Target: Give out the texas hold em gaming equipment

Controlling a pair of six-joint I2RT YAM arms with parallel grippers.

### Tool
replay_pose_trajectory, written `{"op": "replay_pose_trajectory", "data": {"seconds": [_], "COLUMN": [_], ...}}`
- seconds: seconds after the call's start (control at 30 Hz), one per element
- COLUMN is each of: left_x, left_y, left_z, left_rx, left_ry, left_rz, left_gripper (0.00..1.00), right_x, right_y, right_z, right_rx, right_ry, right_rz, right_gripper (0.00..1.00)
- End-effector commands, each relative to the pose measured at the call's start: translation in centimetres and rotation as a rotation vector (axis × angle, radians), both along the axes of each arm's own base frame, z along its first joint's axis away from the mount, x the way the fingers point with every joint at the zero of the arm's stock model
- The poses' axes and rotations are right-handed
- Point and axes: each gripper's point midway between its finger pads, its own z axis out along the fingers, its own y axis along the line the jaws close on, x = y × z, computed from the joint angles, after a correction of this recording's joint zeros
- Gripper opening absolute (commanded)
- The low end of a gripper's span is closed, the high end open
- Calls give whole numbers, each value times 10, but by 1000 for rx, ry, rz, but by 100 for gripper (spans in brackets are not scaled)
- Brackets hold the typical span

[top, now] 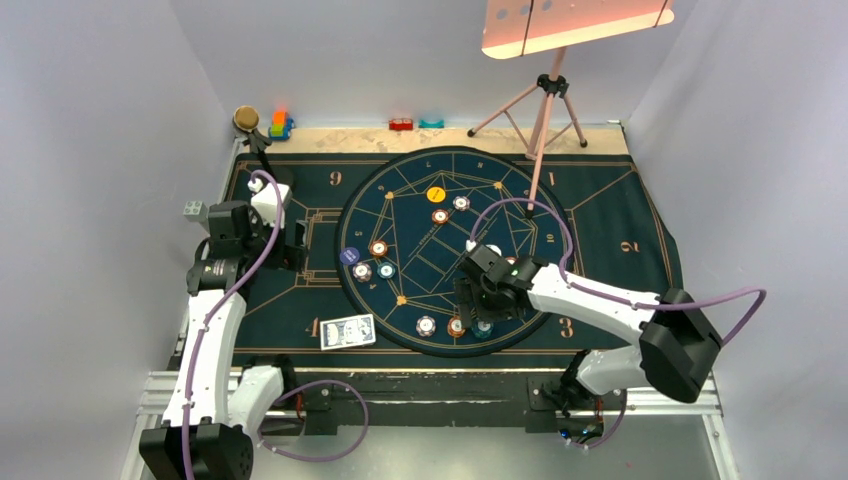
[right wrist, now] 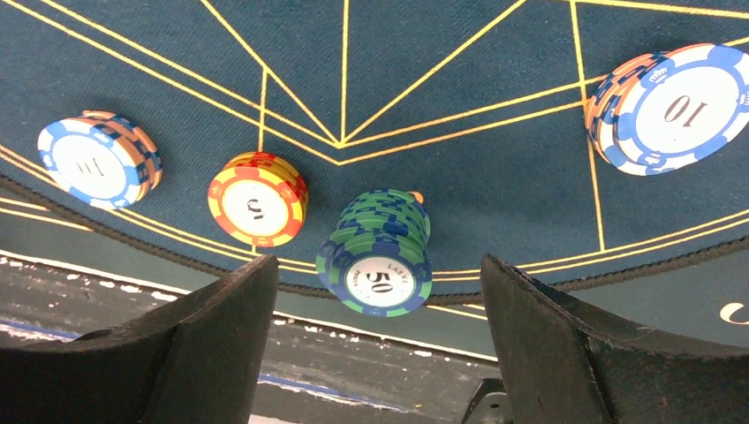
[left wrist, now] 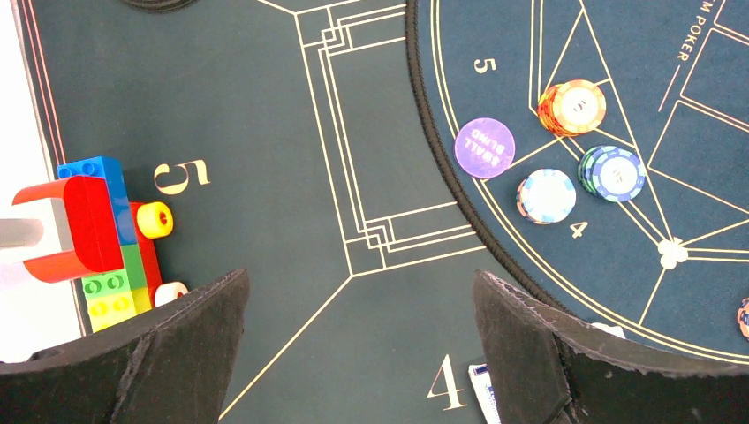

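My right gripper [top: 481, 301] hovers open at the near rim of the round mat. In its wrist view the gripper [right wrist: 378, 274] has a green-and-blue chip stack marked 50 [right wrist: 380, 256] between the wide-apart fingers, untouched. A yellow-red stack [right wrist: 257, 199] and a blue-white stack [right wrist: 97, 159] lie to its left, and another blue-white stack [right wrist: 671, 106] to the right. My left gripper [left wrist: 360, 283] is open over bare mat. Beyond it lie a purple small-blind chip [left wrist: 484, 147] and orange [left wrist: 571, 107], white [left wrist: 546, 195] and teal [left wrist: 612, 172] stacks. A stack of play banknotes lies near the front edge.
A yellow disc [top: 436, 194] and two chips [top: 440, 216] sit at the far side of the round mat [top: 430, 255]. Colourful toy blocks [left wrist: 102, 230] stand at the mat's left edge. A pink tripod [top: 545, 110] stands at the back right.
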Motion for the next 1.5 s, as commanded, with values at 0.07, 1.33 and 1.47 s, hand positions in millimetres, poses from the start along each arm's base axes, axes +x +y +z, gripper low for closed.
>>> {"op": "replay_pose_trajectory", "data": {"seconds": [0.07,1.33,1.47], "left_x": [4,4,4], "left_y": [1,1,1], "left_z": [8,8,8], "left_rx": [3,2,2], "left_ry": [-42,-42,-44], "left_rz": [-5,-4,-6], "left_gripper": [100,100,100], "right_x": [5,27,54], "right_y": [6,2,6], "right_z": [-12,36,58], "right_rx": [10,-8,4], "right_ry": [-7,-106,-161], "right_rz": [-37,-37,-42], "right_gripper": [84,36,35]}}
